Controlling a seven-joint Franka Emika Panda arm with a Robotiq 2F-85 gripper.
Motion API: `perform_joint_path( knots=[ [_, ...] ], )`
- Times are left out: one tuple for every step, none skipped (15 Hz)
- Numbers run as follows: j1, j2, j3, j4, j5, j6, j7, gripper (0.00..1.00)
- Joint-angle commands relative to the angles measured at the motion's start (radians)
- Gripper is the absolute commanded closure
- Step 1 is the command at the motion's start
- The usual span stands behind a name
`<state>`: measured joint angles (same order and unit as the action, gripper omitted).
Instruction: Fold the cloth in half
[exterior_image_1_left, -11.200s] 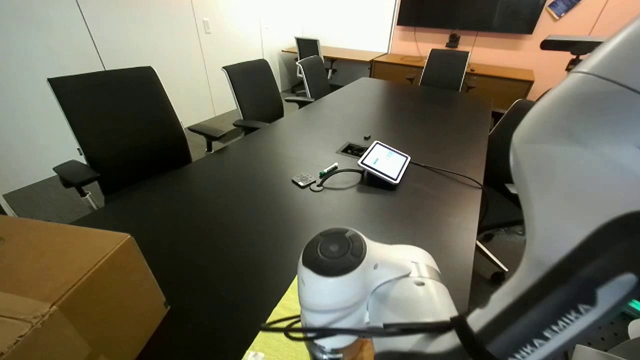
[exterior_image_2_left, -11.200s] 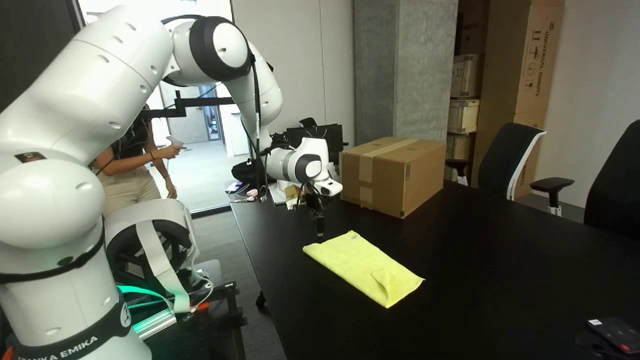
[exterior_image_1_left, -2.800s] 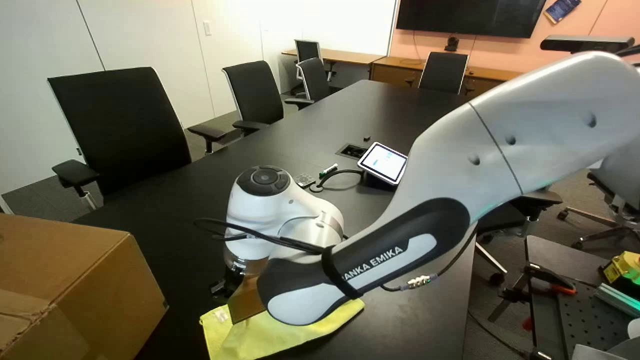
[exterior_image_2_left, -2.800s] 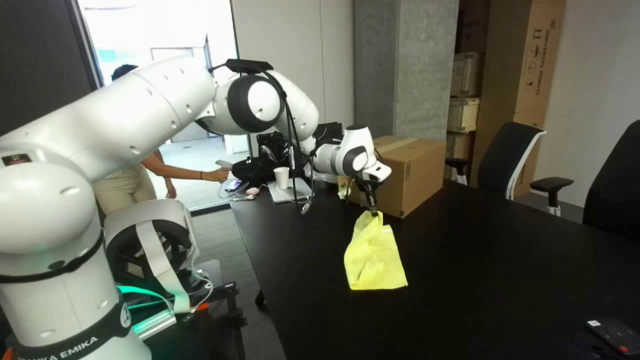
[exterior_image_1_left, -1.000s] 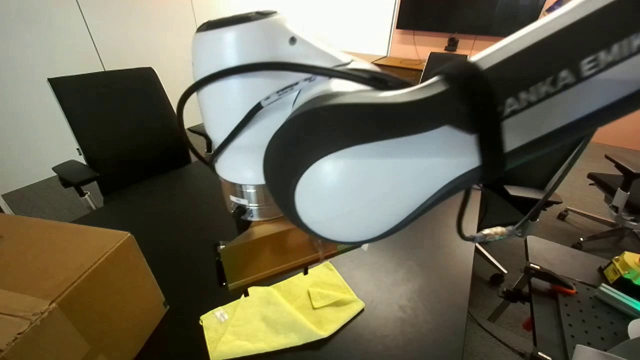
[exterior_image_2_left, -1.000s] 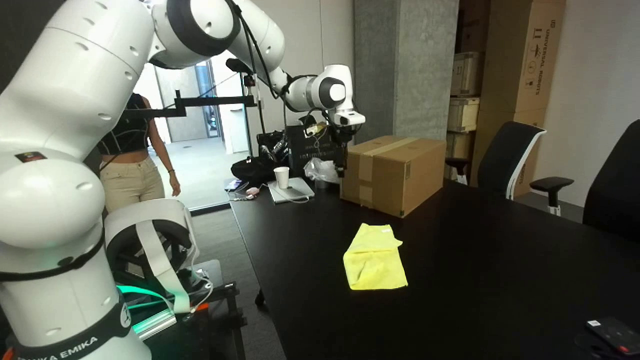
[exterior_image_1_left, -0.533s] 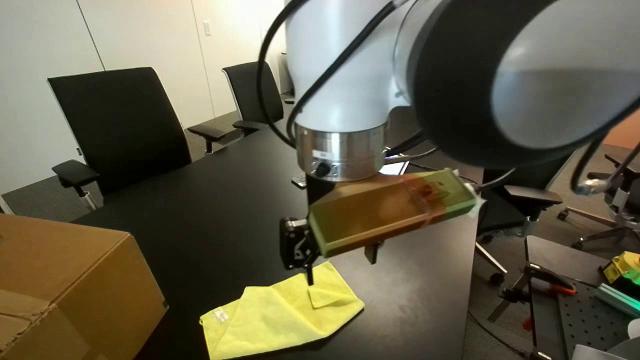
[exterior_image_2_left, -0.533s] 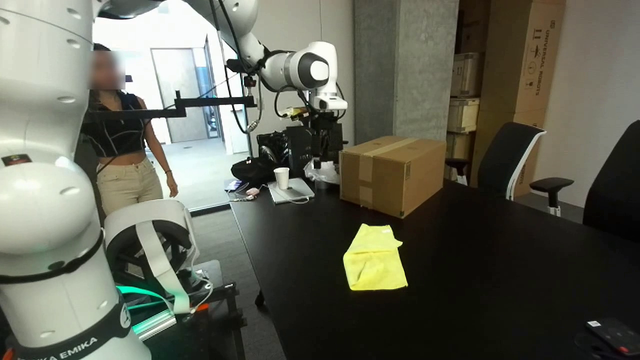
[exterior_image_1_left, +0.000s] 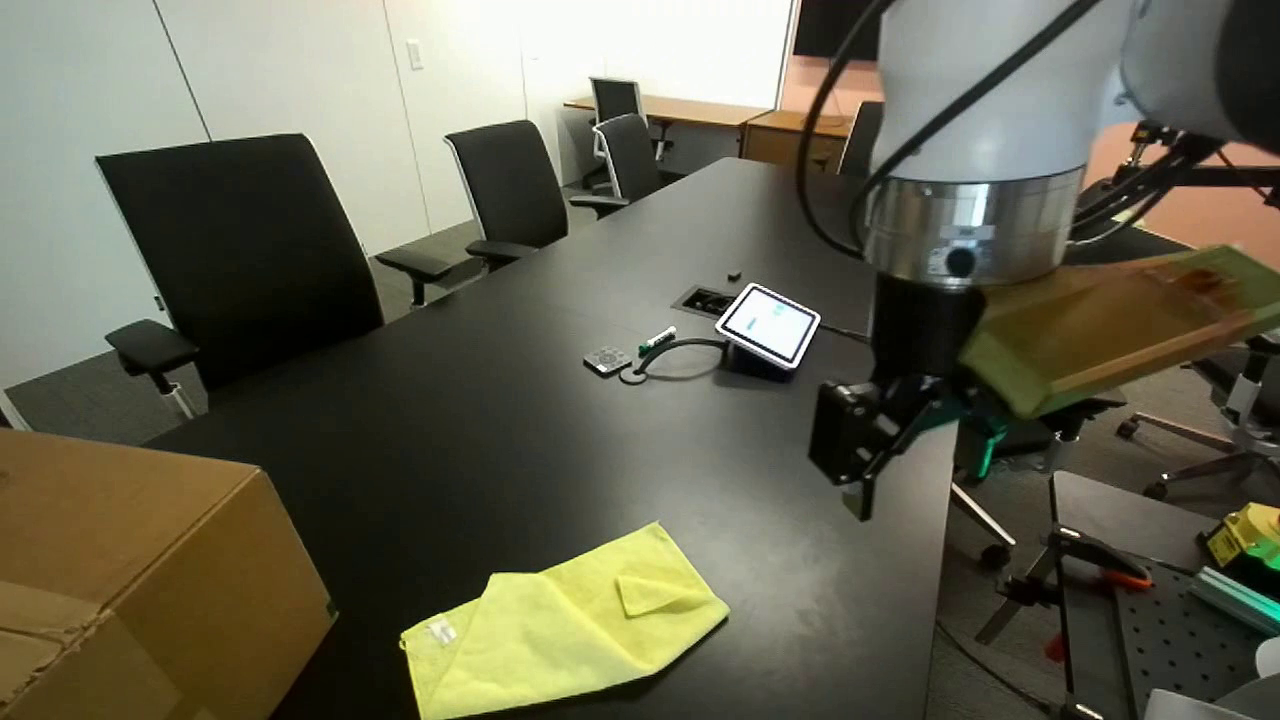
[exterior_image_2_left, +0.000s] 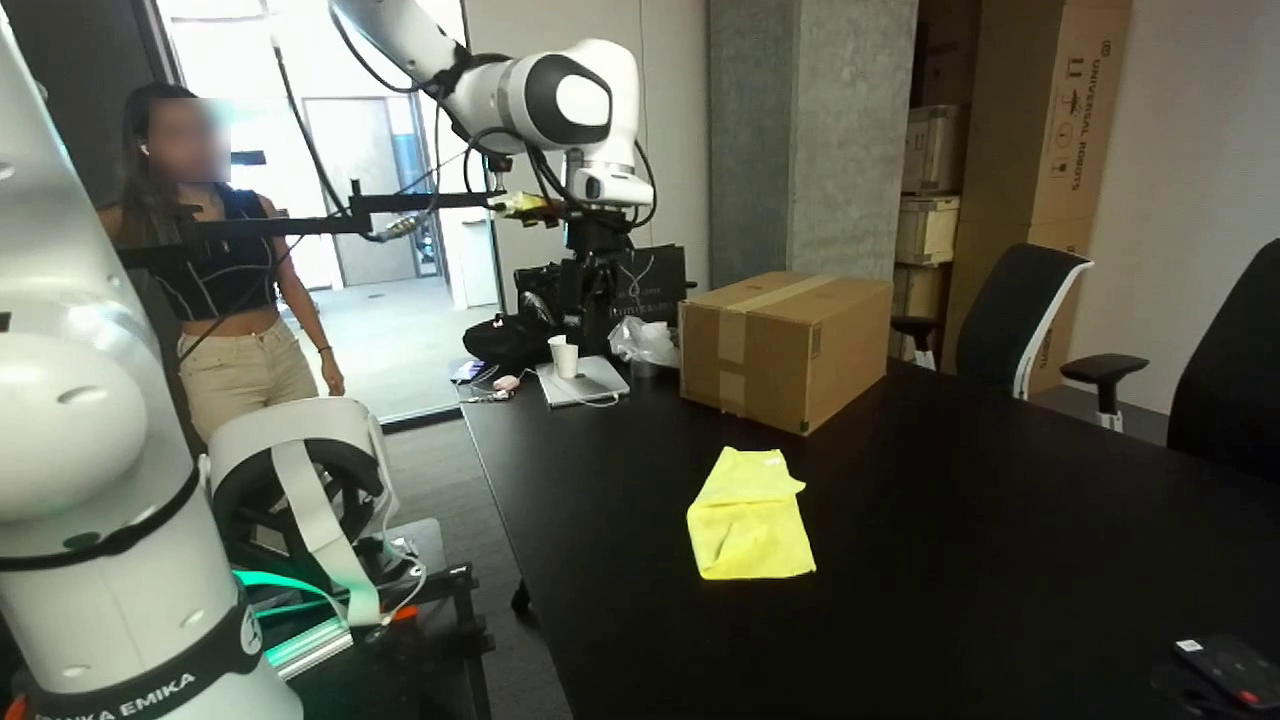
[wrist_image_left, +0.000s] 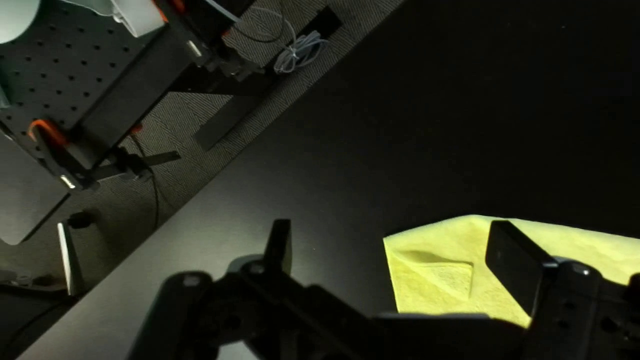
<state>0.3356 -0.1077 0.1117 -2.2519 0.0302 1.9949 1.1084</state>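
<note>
The lime cloth (exterior_image_1_left: 570, 640) lies folded on the black table in both exterior views (exterior_image_2_left: 750, 525). Its outline is uneven, with a white label at one end and a small corner flap turned over at the opposite end. My gripper (exterior_image_1_left: 925, 478) is raised above the table, off to the side of the cloth and apart from it. It also shows in an exterior view (exterior_image_2_left: 588, 325), dark against black items behind. In the wrist view the gripper's fingers (wrist_image_left: 392, 245) are wide apart with nothing between them. The cloth (wrist_image_left: 435, 280) lies below, partly hidden by one finger and the gripper body.
A cardboard box (exterior_image_2_left: 785, 350) stands on the table beyond the cloth. A tablet on a stand (exterior_image_1_left: 768, 325), a marker (exterior_image_1_left: 657, 340) and a small remote (exterior_image_1_left: 607, 360) lie farther along. A white cup stands on a laptop (exterior_image_2_left: 585, 383) near the table edge. A person (exterior_image_2_left: 240, 270) stands behind.
Earlier the gripper held up one edge of the cloth. It has let go, opened, risen and moved away towards the table's side. The cloth now lies folded over and has stayed still since.
</note>
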Motion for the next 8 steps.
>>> perform_joint_path(
  knots=[
    [-0.072, -0.25, 0.025, -0.205, 0.077, -0.03, -0.12, 0.0],
    [-0.084, -0.305, 0.023, -0.244, 0.087, -0.047, -0.155, 0.0],
    [-0.097, -0.358, 0.022, -0.277, 0.09, -0.062, -0.18, 0.0],
    [-0.11, -0.412, 0.019, -0.312, 0.094, -0.071, -0.212, 0.0],
    [-0.068, -0.467, -0.037, -0.345, 0.073, -0.076, -0.226, 0.0],
    [-0.135, -0.327, 0.046, -0.254, 0.085, -0.073, -0.192, 0.0],
    [-0.139, -0.376, 0.036, -0.285, 0.089, -0.077, -0.215, 0.0],
    [-0.142, -0.414, 0.029, -0.31, 0.092, -0.077, -0.228, 0.0]
  ],
)
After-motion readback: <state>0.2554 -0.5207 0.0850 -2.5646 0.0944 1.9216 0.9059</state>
